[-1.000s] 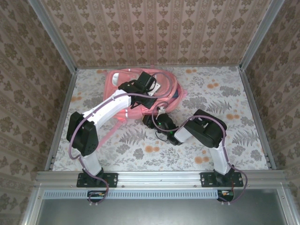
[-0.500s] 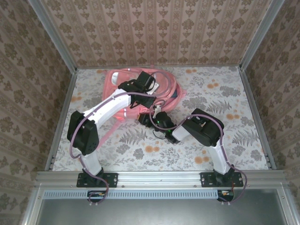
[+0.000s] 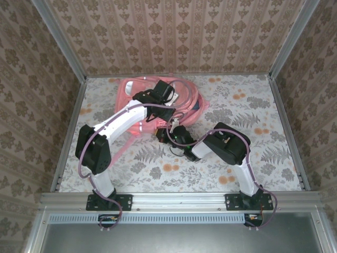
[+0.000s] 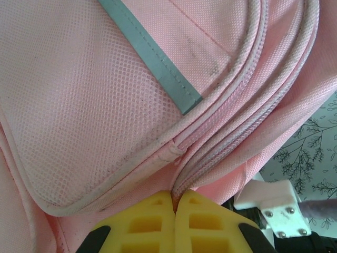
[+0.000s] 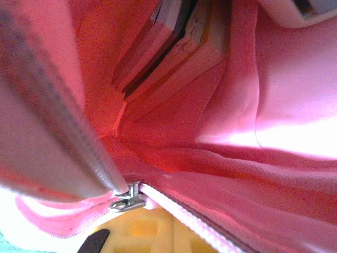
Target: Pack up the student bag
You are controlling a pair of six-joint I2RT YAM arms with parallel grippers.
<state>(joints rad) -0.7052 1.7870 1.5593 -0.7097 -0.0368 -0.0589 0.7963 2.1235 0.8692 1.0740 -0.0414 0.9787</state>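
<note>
The student bag (image 3: 185, 98), a pink backpack, lies at the back of the table, left of centre. My left gripper (image 4: 175, 203) is shut, its yellow fingertips pinching the pink fabric beside a zipper seam of the bag (image 4: 95, 105). My right gripper (image 5: 172, 221) is at the bag's front edge (image 3: 162, 135). Its yellow fingers are shut at the rim of the open compartment, with the metal zipper slider (image 5: 125, 200) right at their tips. Through the opening I see the red-lit lining (image 5: 174, 126) and several books (image 5: 174, 47) inside.
A flowered cloth (image 3: 253, 110) covers the table, and patterned walls with metal posts (image 3: 71, 121) close it in on three sides. Pink straps (image 3: 126, 87) trail off the bag's far left. A white arm bracket (image 4: 271, 203) sits close to my left fingers.
My right gripper has slid left and toward the bag's opening and closed from part open to shut. The left arm and its grip have not moved.
</note>
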